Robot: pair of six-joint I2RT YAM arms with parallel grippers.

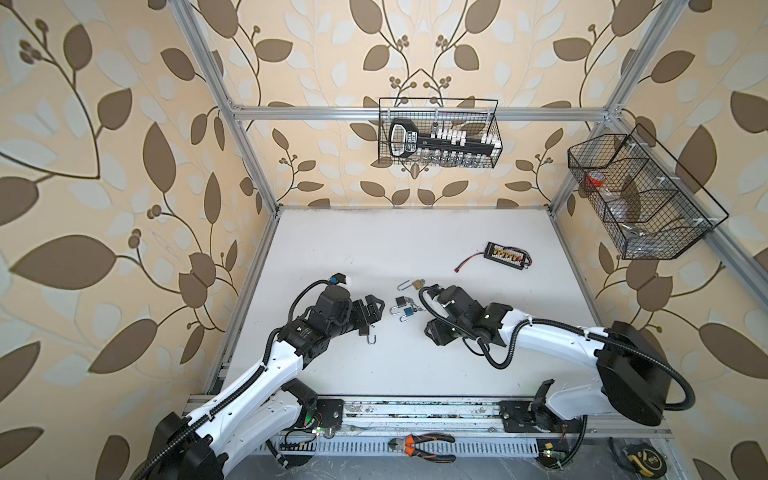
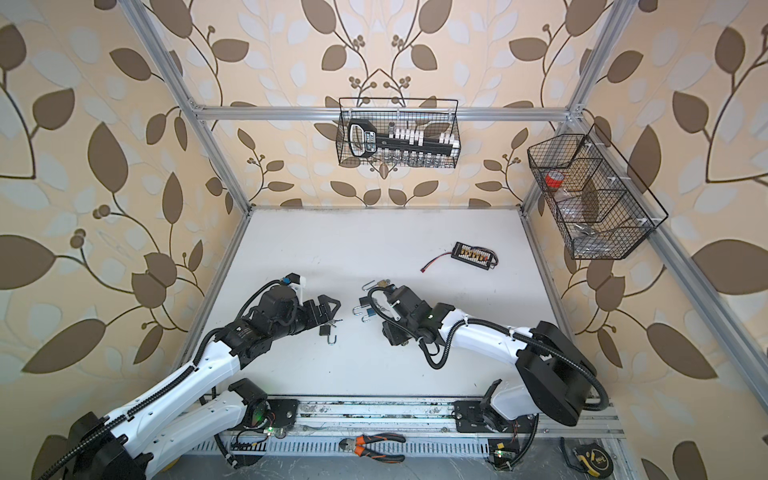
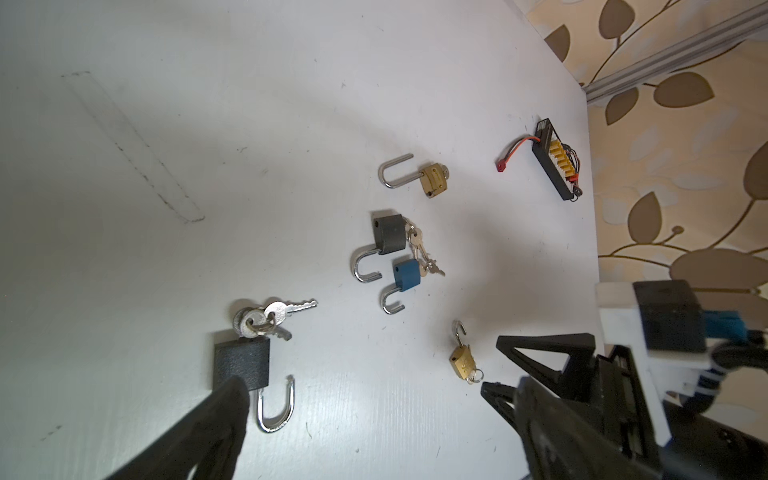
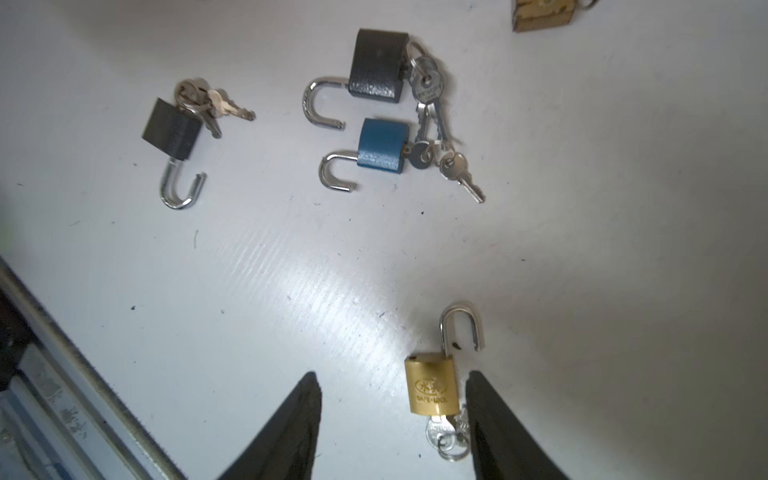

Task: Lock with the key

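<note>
A small brass padlock [image 4: 432, 384] lies on the white table with its shackle swung open and a key [image 4: 440, 434] in its keyhole. My right gripper [image 4: 390, 374] is open and straddles it: one finger [image 4: 490, 415] stands close beside the padlock, the other well clear. In both top views the right gripper [image 1: 429, 290] hides this padlock. My left gripper [image 3: 378, 390] is wide open and holds nothing. One of its fingers [image 3: 216, 415] overlaps a black padlock [image 3: 241, 361], which has an open shackle and a bunch of keys [image 3: 266, 322].
Between the arms lie a black padlock [image 1: 400, 301], a blue padlock [image 1: 408, 311] and a long-shackled brass padlock [image 1: 417, 284]. A connector board [image 1: 505, 253] lies further back. Wire baskets [image 1: 436, 133] [image 1: 640, 195] hang on the frame. Pliers [image 1: 419, 446] rest in front.
</note>
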